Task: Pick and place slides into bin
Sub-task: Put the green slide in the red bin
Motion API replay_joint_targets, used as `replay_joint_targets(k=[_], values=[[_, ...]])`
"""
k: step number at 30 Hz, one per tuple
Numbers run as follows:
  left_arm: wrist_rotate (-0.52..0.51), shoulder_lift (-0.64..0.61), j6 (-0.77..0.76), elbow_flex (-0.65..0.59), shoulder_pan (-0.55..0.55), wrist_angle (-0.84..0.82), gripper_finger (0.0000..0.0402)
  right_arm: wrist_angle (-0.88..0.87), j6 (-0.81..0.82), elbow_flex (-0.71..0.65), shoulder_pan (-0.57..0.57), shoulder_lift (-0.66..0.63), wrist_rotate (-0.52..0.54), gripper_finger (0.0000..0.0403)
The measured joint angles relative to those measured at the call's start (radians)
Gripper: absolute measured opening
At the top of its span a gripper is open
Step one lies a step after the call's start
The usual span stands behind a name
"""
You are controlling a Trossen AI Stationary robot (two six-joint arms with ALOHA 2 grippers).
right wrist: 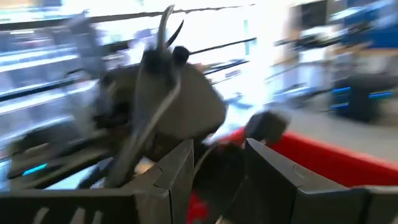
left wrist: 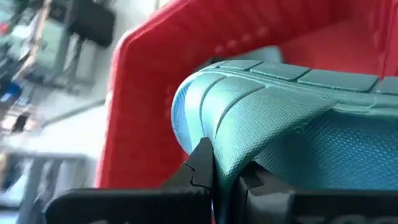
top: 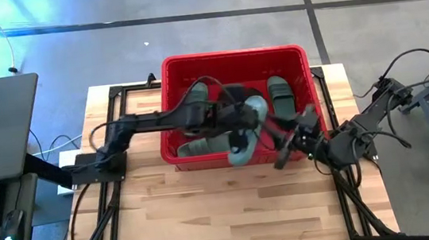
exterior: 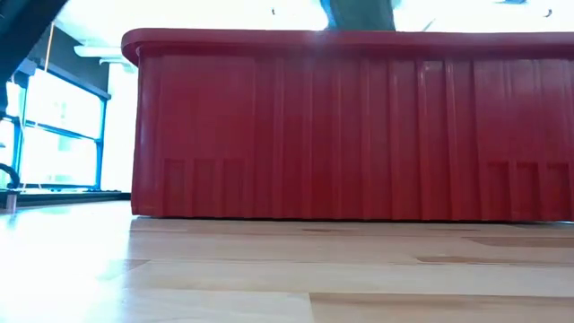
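Teal slide in the left grip: the left gripper is clamped on the edge of a pale teal rubbery slide sandal, as the left wrist view shows with the textured strap pinched between its dark fingers; the sandal hangs over the near wall, probably so that letting go drops it inside.
Bin: the large red rectangular plastic tub sits at the far middle of the pale wooden table, within reach of both arms.
Slides already in: a green slide lies by the left wall, another along the near wall, a third by the right wall, and something dark, likely a black one, lies in the middle.
Right gripper: hovers at the bin's near right corner with its fingers apart and nothing between them, seemingly waiting clear of the drop.
Progress: judged nearly done, since no slide shows on the table.
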Motion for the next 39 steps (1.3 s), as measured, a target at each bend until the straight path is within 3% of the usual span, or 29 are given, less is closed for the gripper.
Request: replay_joint_targets(k=[4,6,17,25,29,33,39], values=[[0.048,0.079,0.115,0.000,0.074,0.173,0.0000,0.010,-0.085,0.000,0.001,0.000,0.261,0.0133],[0.099,0.114,0.152,0.000,0.108,0.183,0.0000,0.012,-0.132,0.000,0.000,-0.002,0.326,0.0133],[0.219,0.283,0.231,-0.001,0.221,0.218,0.0000,-0.031,-0.173,0.000,-0.072,-0.017,0.323,0.0133],[0.378,0.352,0.350,0.000,0.192,0.315,0.0000,-0.083,-0.156,0.000,-0.101,-0.016,0.323,0.0133],[0.277,0.390,0.444,-0.001,0.154,0.340,0.0005,-0.084,-0.157,0.000,-0.103,-0.016,0.323,0.0134],[0.239,0.404,0.441,0.001,0.144,0.345,0.0039,-0.092,-0.149,0.000,-0.102,-0.016,0.269,0.0133],[0.242,0.401,0.375,0.000,0.141,0.305,0.0125,-0.154,-0.033,0.000,-0.102,-0.016,0.155,0.0133]])
